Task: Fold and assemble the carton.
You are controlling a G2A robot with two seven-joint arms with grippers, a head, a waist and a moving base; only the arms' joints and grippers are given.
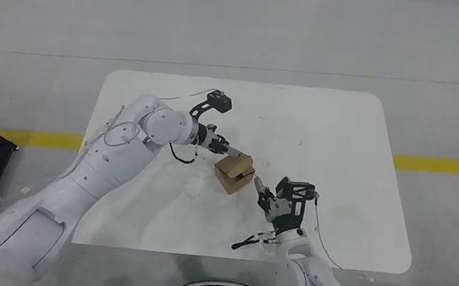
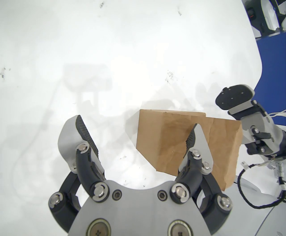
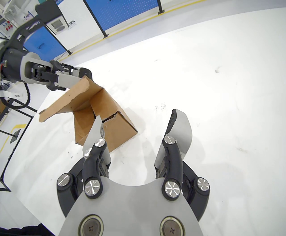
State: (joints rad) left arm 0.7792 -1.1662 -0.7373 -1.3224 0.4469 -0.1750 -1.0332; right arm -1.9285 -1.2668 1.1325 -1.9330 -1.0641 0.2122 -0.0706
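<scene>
2 fingers of the right gripper (image 3: pixel 136 116) stand well apart, holding nothing, nearest the robot and just beside the small brown cardboard carton (image 3: pixel 118 129). The carton stands half-folded on the white round-cornered table (image 1: pixel 342 130), well in from every edge, with 1 flap (image 3: pixel 67 98) raised. Its inside is hidden behind the flaps. Beyond it, the left gripper (image 1: pixel 219 147) sits at that flap's upper edge, fingers spread and unloaded. Whether it touches is hard to tell.
</scene>
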